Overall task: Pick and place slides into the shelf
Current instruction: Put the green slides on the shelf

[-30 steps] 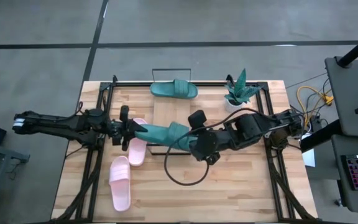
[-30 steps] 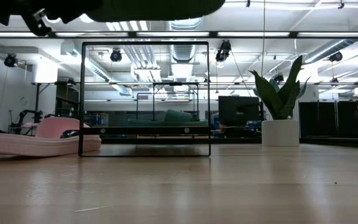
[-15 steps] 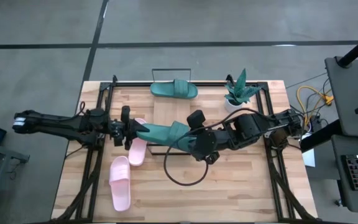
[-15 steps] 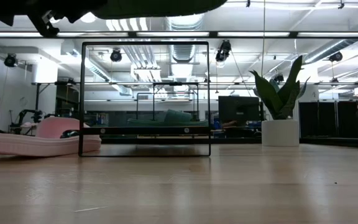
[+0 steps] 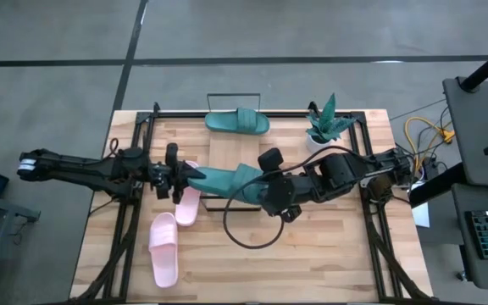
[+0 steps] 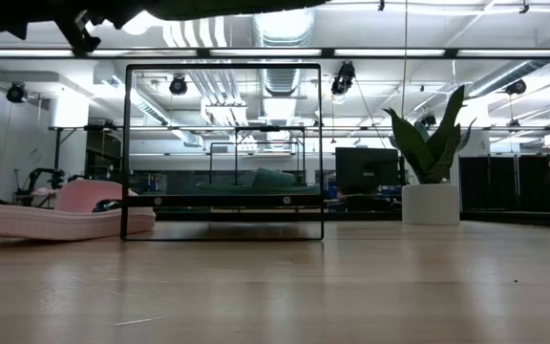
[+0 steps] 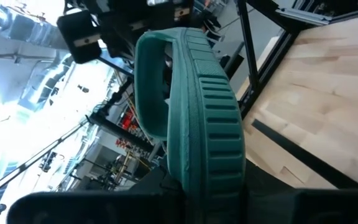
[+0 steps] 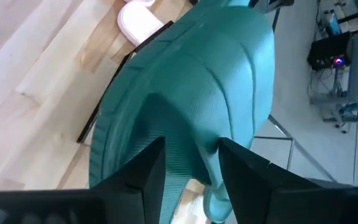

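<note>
A teal slide point(image 5: 220, 180) hangs in the air between my two grippers, above the shelf's near part. My left gripper point(image 5: 182, 176) is shut on its left end, my right gripper point(image 5: 259, 188) part open around its right end. In the low view only its dark underside point(image 6: 227, 6) shows at the top edge. The shelf point(image 5: 227, 149) is a light board with black wire rails. A second teal slide point(image 5: 237, 121) lies flat on the shelf's far end. Two pink slides point(image 5: 186, 196) point(image 5: 163, 247) lie sole-down on the table, left of the shelf. My left gripper pinches the teal slide's left end point(image 7: 209, 184) between its two fingers, coming level from the table's left, along the slide. The slide stands on edge there, ribbed sole showing, lifted clear. My right gripper has the slide's upper side near its right end point(image 8: 188, 155) between its part-open fingers point(image 8: 146, 180), slanting in from the table's right. The slide is clear of the table.
A teal potted plant point(image 5: 324, 124) stands at the table's far right, beside the shelf. A black cable point(image 5: 248, 241) loops on the table below the right arm. Black frame rails point(image 5: 124, 229) run along the table's left and right sides. Bare wood lies near and right.
My left gripper has carried the teal slide's left end a little upward: in the low view less of it shows at the top edge. My right gripper has hardly moved. The left stays shut, the right part open.
</note>
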Controlling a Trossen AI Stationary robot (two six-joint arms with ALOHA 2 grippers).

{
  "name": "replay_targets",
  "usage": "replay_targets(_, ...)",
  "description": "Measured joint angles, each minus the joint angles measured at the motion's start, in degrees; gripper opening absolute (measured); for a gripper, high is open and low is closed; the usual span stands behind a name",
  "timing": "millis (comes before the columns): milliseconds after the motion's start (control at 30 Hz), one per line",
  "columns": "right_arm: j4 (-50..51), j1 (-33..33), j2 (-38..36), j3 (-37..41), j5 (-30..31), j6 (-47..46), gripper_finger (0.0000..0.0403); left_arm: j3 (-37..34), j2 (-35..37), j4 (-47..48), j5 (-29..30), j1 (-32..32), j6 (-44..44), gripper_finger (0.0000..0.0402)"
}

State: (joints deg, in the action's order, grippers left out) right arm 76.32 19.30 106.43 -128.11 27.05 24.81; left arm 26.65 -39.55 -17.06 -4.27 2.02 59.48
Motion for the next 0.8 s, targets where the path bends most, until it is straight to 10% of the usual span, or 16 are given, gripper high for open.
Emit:
replay_targets(600,-7.8,-0.5,0.1,0.0,0.0,7.1,0.0136,0.1,-3.2,-5.4,-2.7,0.0,1.6,0.0035)
replay_targets(800,-6.2,-0.6,0.1,1.5,0.0,11.8,0.0081,0.1,-3.7,-5.0,-2.7,0.0,0.3,0.0035)
